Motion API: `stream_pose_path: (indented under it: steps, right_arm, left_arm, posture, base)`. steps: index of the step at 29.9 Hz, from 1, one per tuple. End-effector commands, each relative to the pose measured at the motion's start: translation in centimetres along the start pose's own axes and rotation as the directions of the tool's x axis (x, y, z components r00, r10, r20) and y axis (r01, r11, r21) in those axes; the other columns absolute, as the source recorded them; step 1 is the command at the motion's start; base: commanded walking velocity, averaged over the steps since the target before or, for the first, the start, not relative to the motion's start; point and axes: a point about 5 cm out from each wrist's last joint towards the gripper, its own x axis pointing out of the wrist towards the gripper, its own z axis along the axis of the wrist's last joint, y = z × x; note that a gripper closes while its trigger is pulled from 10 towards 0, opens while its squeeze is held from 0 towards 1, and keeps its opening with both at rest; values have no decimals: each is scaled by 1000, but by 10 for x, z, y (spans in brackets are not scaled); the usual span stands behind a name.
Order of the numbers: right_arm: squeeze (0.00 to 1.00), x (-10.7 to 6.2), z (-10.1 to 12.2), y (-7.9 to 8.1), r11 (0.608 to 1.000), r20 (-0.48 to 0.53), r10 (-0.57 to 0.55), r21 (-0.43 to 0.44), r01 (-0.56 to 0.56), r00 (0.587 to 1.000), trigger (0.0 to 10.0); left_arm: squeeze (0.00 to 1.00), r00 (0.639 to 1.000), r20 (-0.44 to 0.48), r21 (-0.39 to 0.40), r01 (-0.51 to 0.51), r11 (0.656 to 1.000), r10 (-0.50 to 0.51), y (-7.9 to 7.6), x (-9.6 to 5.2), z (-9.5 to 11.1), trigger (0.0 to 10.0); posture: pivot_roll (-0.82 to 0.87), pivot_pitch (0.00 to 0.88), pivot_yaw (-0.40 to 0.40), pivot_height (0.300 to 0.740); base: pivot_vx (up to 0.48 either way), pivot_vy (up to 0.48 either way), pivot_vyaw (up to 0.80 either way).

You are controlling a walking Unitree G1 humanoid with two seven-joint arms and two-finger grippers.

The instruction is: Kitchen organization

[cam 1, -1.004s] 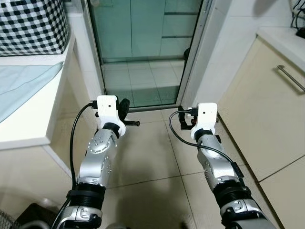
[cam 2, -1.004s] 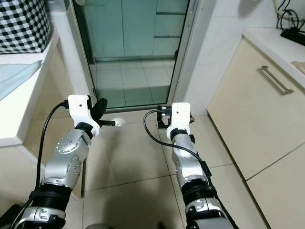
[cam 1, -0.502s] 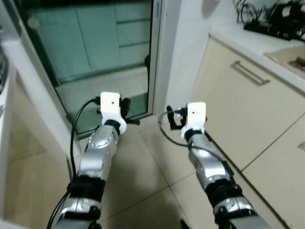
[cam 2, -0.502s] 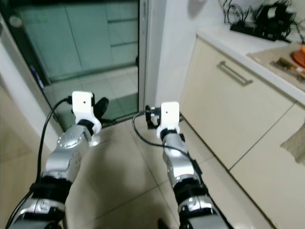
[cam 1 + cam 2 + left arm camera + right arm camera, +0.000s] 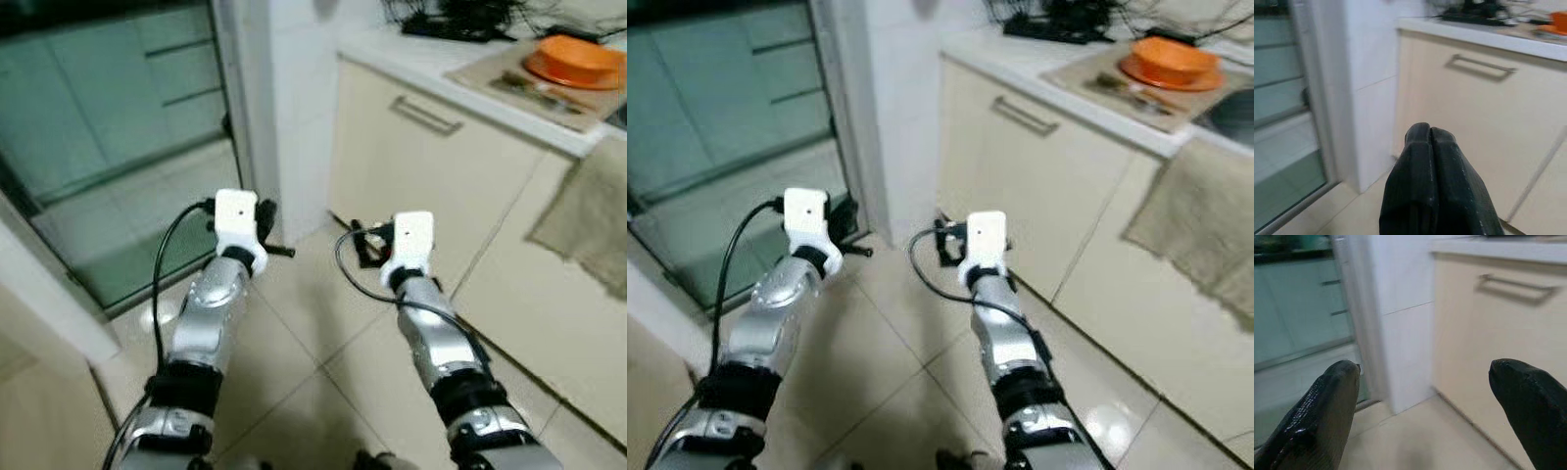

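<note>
Both arms are held out in front of me above the tiled floor (image 5: 304, 362), holding nothing. My left gripper (image 5: 1429, 131) is shut, its two black fingers pressed together with nothing between them. My right gripper (image 5: 1422, 369) is open, its fingers (image 5: 1327, 406) spread wide apart. Both point toward the cream cabinet front with a bar handle (image 5: 424, 115). On the white counter (image 5: 460, 73) to the right, an orange bowl (image 5: 578, 61) sits on a tan mat (image 5: 490, 70) beside some utensils (image 5: 519, 86).
A glass sliding door (image 5: 108, 176) stands ahead on the left, with a white tiled wall corner (image 5: 284, 117) between it and the cabinets. Black cables (image 5: 451, 18) lie at the back of the counter. A beige towel (image 5: 588, 220) hangs over the cabinet front at right.
The camera has swung to the right: the checked cloth and left counter are gone, and the right counter with the orange bowl and the towel has come into view. The arms keep their pose.
</note>
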Motion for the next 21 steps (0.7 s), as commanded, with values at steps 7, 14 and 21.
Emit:
stream_pose_path:
  steps: [7, 14, 21]
  right_arm:
    - [0, 5, 4, -1, 1000, 8, -4, 7, 4, 1000, 10000]
    - [0, 6, 2, 0, 1000, 1, -2, 9, 2, 1000, 10000]
    - [0, 7, 0, -6, 999, -17, -33, 5, 33, 999, 10000]
  left_arm:
    - [1000, 999, -34, 23, 0, 1000, 1, 1, 1, -7, 10000]
    - [1000, 999, -29, 18, 22, 1000, -22, -2, 0, -8, 10000]
    - [1000, 999, -40, 17, 29, 999, -28, -2, 2, -9, 10000]
  posture:
    - [99, 0, -3, 740]
    - [103, 0, -6, 740]
    - [95, 0, 0, 740]
  base:
    - [0, 0, -696]
    - [0, 0, -686]
    - [0, 0, -688]
